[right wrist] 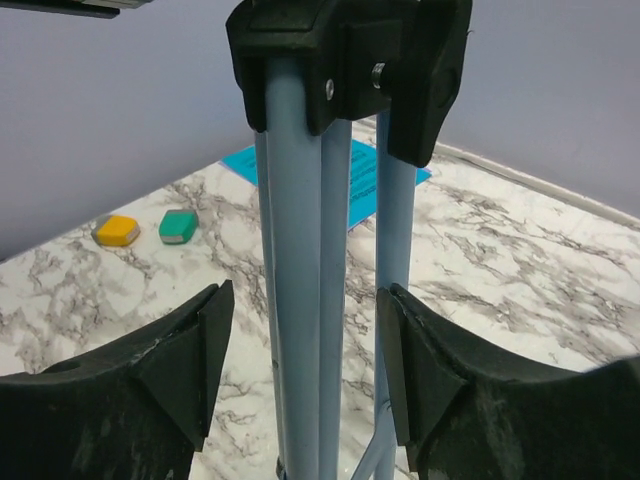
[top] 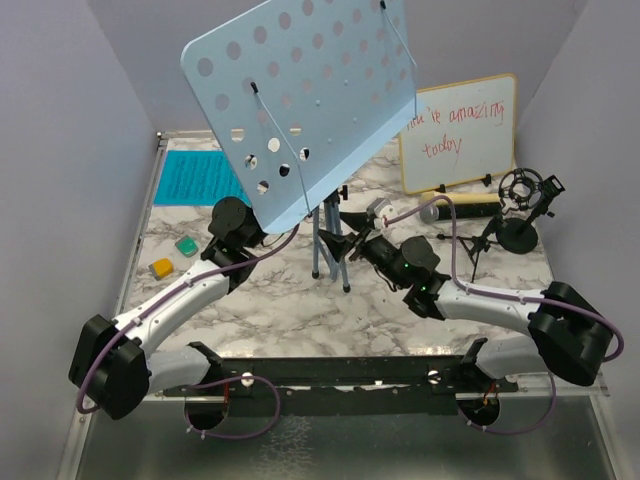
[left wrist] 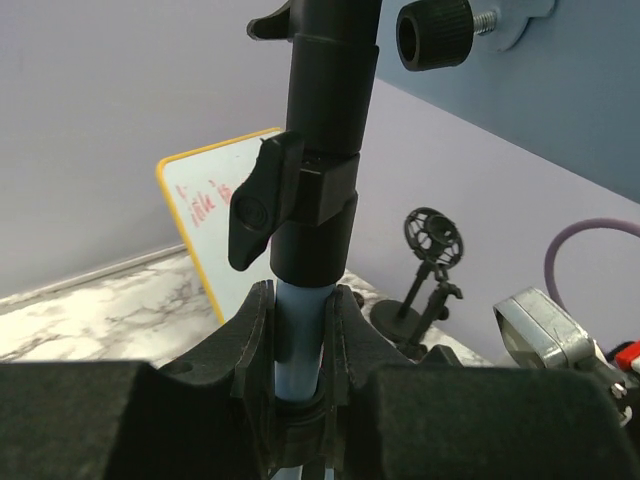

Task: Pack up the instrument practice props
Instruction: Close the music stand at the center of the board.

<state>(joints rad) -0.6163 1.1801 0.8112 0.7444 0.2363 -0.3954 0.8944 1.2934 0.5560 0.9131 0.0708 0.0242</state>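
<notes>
Rack pole [left wrist: 298,330] sits clamped in left jaws; its legs [right wrist: 298,300] stand between wide right jaws.

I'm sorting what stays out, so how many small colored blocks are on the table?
2. The green block and the orange block lie close together near the table's left edge, the orange one nearer the front. The music rack may hide others.

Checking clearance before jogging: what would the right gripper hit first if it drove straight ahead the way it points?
Most likely the music rack's light-blue tripod legs, which stand right in the mouth of the open right gripper; exact depth is hard to judge.
</notes>
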